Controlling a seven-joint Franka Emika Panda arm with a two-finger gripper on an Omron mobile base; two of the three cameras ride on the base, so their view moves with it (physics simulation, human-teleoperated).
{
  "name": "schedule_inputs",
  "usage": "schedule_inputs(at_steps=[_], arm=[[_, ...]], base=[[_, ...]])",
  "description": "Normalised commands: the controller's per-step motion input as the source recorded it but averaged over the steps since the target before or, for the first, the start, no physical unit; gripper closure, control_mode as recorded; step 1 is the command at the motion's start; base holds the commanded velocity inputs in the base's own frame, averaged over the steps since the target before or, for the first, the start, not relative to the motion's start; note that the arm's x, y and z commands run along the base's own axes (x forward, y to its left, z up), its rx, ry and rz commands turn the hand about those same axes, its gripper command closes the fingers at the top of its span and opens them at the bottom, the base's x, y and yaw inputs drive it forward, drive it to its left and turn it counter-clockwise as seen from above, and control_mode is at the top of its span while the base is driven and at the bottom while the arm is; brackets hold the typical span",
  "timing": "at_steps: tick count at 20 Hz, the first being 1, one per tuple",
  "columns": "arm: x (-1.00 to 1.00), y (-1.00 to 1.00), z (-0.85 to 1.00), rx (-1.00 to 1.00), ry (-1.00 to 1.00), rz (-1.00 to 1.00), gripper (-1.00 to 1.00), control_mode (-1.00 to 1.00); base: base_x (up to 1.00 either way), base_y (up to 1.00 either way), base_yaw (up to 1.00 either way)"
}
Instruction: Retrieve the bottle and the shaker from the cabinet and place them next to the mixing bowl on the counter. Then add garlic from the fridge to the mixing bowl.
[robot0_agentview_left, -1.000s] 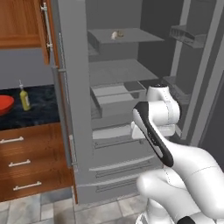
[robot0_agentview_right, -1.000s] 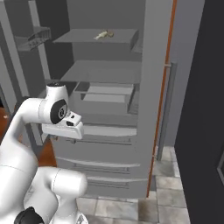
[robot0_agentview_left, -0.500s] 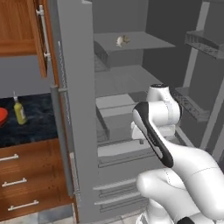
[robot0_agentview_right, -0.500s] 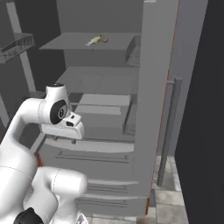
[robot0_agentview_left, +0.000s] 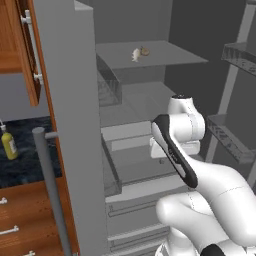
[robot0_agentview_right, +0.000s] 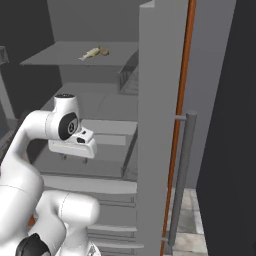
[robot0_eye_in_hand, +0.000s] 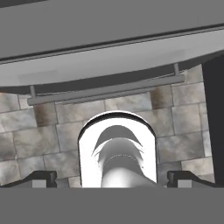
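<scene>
— What's in the open grey fridge?
— On its top shelf a pale garlic bulb lies just beside a small brownish lump. The shelves and drawers below look bare.
— Anything on the bench?
— A yellow bottle with a pale cap stands on the dark speckled bench, left of the fridge door. Any label is too small to read.
— The end effector?
— The end effector points down at the tiled floor, fingers spread wide, released, holding nothing.
</scene>
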Motion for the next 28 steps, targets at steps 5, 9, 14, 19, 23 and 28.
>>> schedule_inputs(at_steps=[5, 9, 14, 19, 23, 28], arm=[[0.00, 0.00, 0.00, 0.00, 0.00, 0.00, -1.00, 1.00], [0.00, 0.00, 0.00, 0.00, 0.00, 0.00, -1.00, 1.00], [0.00, 0.00, 0.00, 0.00, 0.00, 0.00, -1.00, 1.00], [0.00, 0.00, 0.00, 0.00, 0.00, 0.00, -1.00, 1.00], [0.00, 0.00, 0.00, 0.00, 0.00, 0.00, -1.00, 1.00], [0.00, 0.00, 0.00, 0.00, -0.02, 0.01, -1.00, -1.00]], base=[[0.28, 0.00, 0.01], [0.57, 0.00, 0.03], [0.20, 0.00, 0.01], [0.00, 0.00, 0.00], [0.00, 0.00, 0.00], [0.00, 0.00, 0.00]])
